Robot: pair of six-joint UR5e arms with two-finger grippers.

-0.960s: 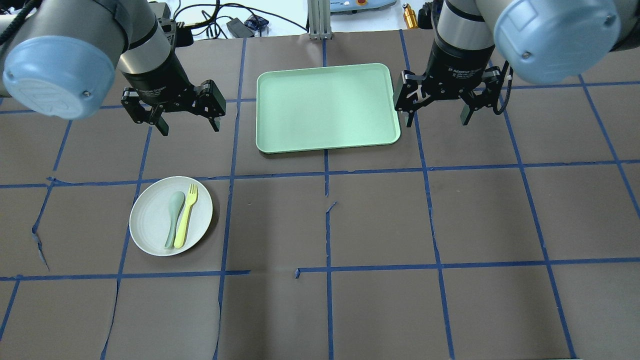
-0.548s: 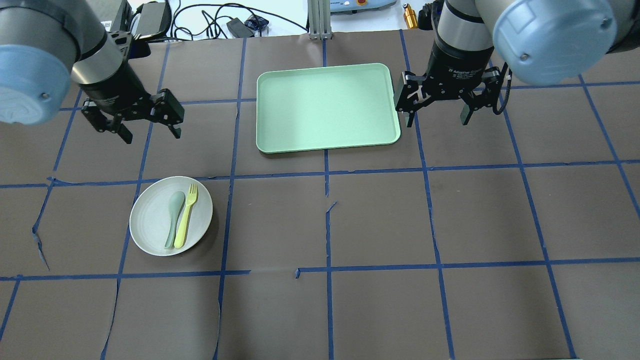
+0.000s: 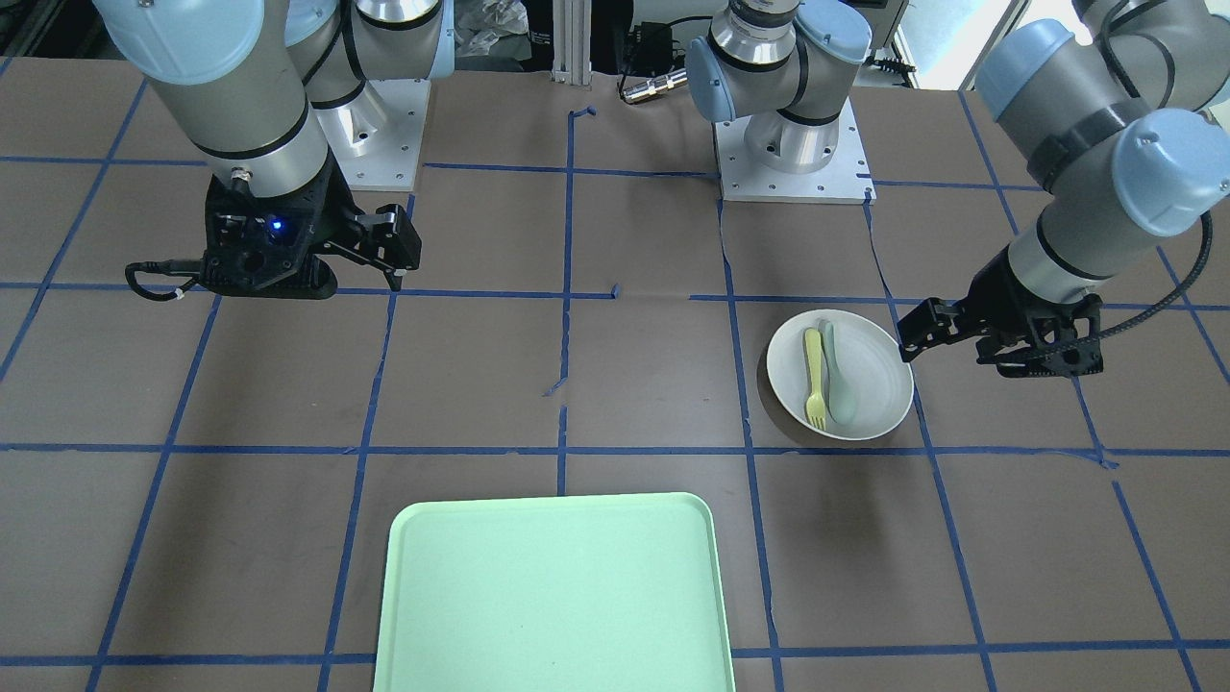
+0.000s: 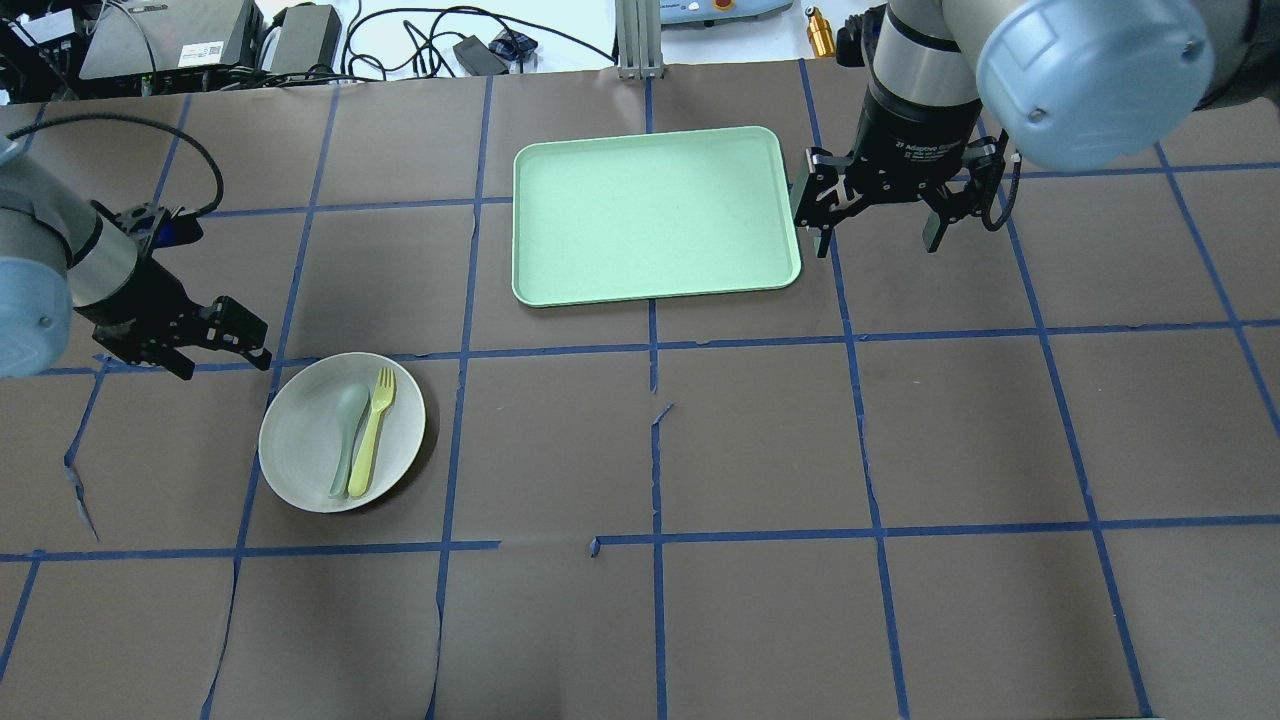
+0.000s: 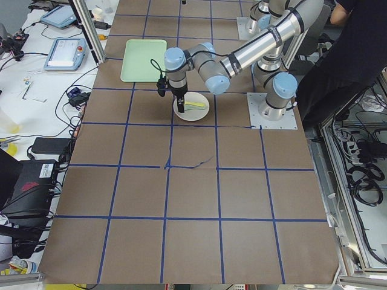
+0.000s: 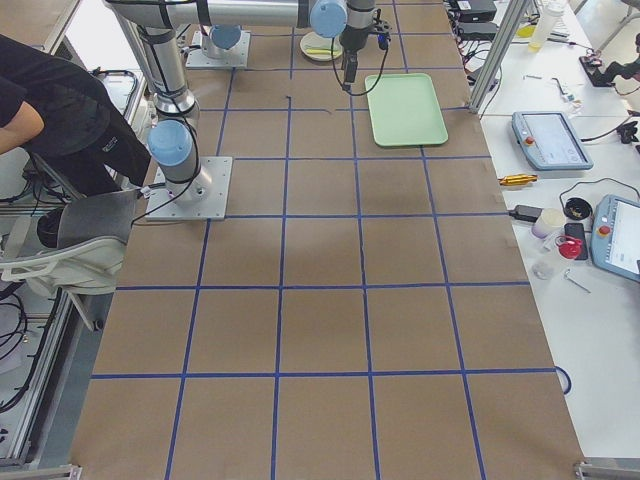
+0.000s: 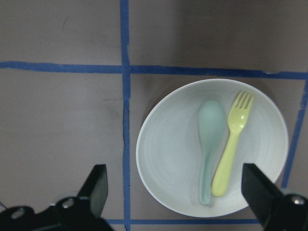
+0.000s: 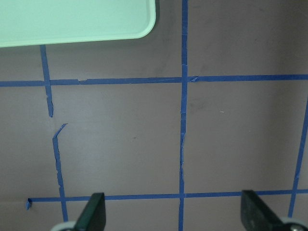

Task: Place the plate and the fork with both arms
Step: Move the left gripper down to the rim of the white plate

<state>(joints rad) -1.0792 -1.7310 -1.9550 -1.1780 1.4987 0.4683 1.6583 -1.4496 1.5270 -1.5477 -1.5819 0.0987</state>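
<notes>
White plate [image 4: 300, 455] holds fork [image 4: 372, 432], left of overhead frame. I log left fingers [image 7: 96, 186] spread wide, empty, just beside it; right fingers [image 8: 94, 211] also wide and empty, but high up by the tray's edge.

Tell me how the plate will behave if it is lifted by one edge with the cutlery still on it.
The plate looks rigid and thin, so probably light and stiff. Its shallow rim suggests the loose fork and spoon may slide if it tilts.

A mint-green tray [image 4: 655, 215] is laid flat on the brown-papered bench [image 4: 760, 440], which is gridded with blue tape [image 4: 851, 338], a grey-green spoon [image 4: 345, 440] is set well apart from it, and a black power brick [image 4: 478, 55] is left beyond the far edge.
</notes>
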